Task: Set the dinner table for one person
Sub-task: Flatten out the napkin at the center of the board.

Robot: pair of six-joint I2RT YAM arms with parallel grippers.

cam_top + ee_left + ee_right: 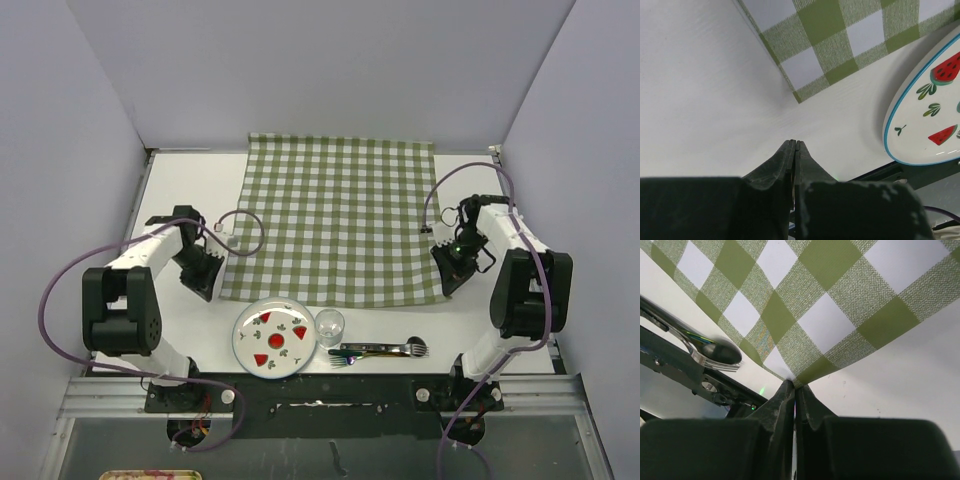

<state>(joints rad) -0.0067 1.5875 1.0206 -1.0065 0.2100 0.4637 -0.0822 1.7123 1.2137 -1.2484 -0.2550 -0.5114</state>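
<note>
Plate (pixel 245 335) and glass (pixel 330 326) sit side by side on the dinner table (pixel 190 200); left gripper (pixel 795 145), right gripper (pixel 794 385) both closed.

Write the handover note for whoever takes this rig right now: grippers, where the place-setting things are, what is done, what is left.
Left gripper: shut, empty, over bare table by the checked cloth's near left corner.
Right gripper: shut, tips at the cloth's near right corner; it pinches the cloth.
Things: plate, glass beside its right rim, and fork and spoon lie on the bare strip between cloth and arm bases.
Done: cloth spread flat.
Left: move plate, glass, fork and spoon onto the cloth.
</note>
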